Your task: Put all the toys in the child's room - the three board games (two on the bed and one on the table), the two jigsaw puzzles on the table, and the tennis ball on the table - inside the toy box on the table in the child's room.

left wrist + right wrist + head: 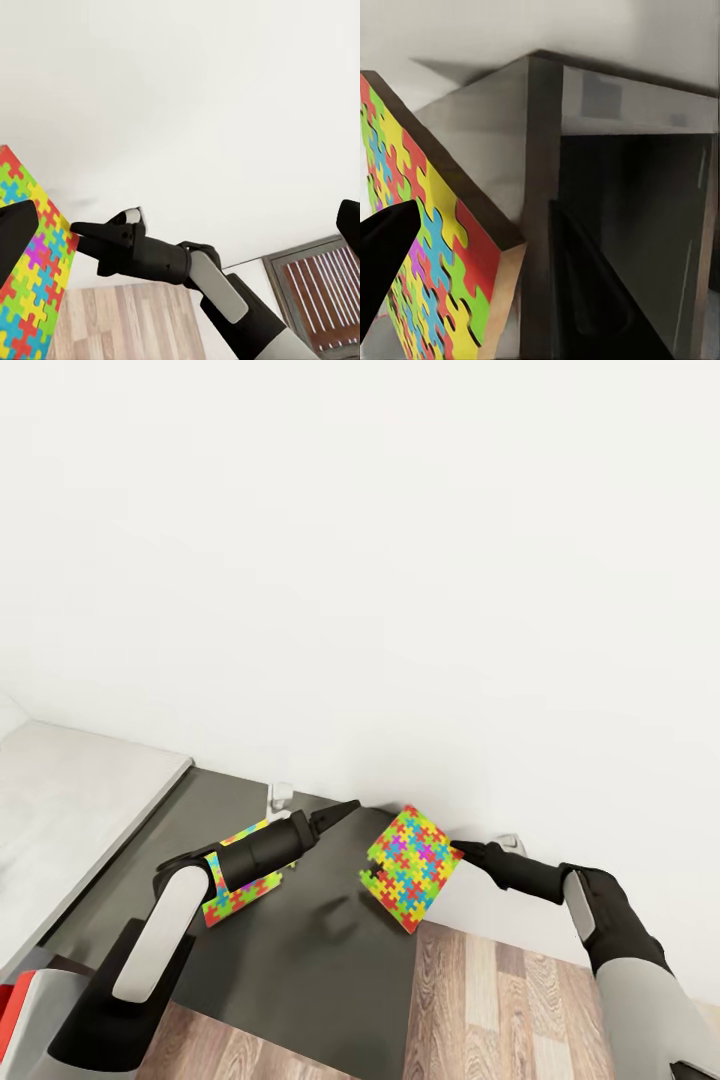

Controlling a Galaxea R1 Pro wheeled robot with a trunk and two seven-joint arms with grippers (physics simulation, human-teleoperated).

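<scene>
Two unlabelled jigsaw puzzles [412, 870]; no legible writing

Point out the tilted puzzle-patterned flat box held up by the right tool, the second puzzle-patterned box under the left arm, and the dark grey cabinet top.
Tilted puzzle-patterned flat box [411, 870], head view, centre of its patterned face.
Second puzzle-patterned flat box [237, 895], head view, visible patterned strip below the left arm.
Dark grey cabinet top [300, 950], head view, bare surface.

One jigsaw puzzle [411, 870] is held up, tilted, above the right edge of the dark cabinet top [290, 950], at the tip of the right gripper [458, 850]. The second jigsaw puzzle [243, 880] lies on that top to the left, partly under the left arm [255, 850]. The table [70, 810] adjoins on the left; floor [500, 1010] lies right
</scene>
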